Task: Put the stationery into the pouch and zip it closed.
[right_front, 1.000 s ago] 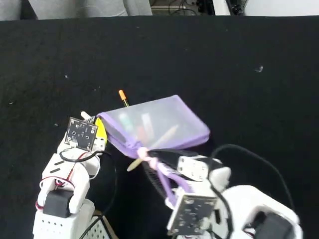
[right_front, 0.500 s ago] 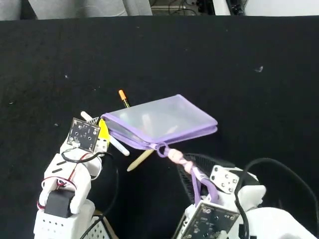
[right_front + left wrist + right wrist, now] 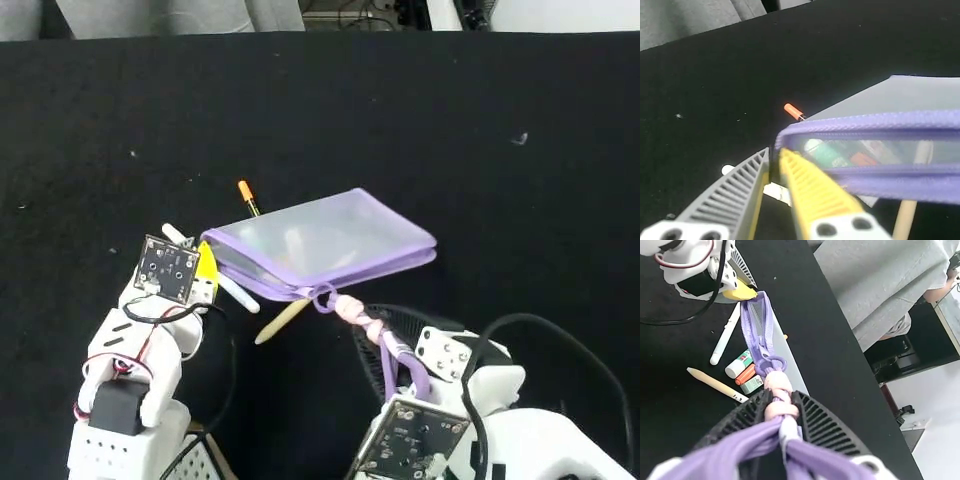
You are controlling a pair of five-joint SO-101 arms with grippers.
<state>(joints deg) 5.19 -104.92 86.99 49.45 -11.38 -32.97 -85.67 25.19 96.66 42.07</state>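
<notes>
Here's the purple pouch (image 3: 325, 235) held up over the middle of the black desk (image 3: 480, 130), and both arms have a piece of it. The left gripper (image 3: 774, 152) sits at the pouch's 9 o'clock corner, its jaws clenched on the purple edge right where the zip line starts. Down at 5 o'clock, the right gripper (image 3: 781, 394) has its jaws clamped on the braided pull cord (image 3: 372, 328), which runs up to the zip ring (image 3: 771, 363).

Nothing looks packed. A wooden pencil (image 3: 283, 319) pokes out on the desk at the pouch's 7 o'clock edge, and a white pen (image 3: 238, 294) lies beside the left jaws. An orange-capped pen (image 3: 245, 191) peeks out at 11 o'clock. A few small pieces show through the clear side, lying on the desk underneath, and from here it's hard to be sure how far the zip is drawn.

On handling, I'd call this pouch light, thin and floppy, so it will slide and crumple unless that corner stays anchored. The cord is soft and stretchy-looking, best held close to the ring. The pens look light, stiff and prone to rolling, so take them mid-barrel.
</notes>
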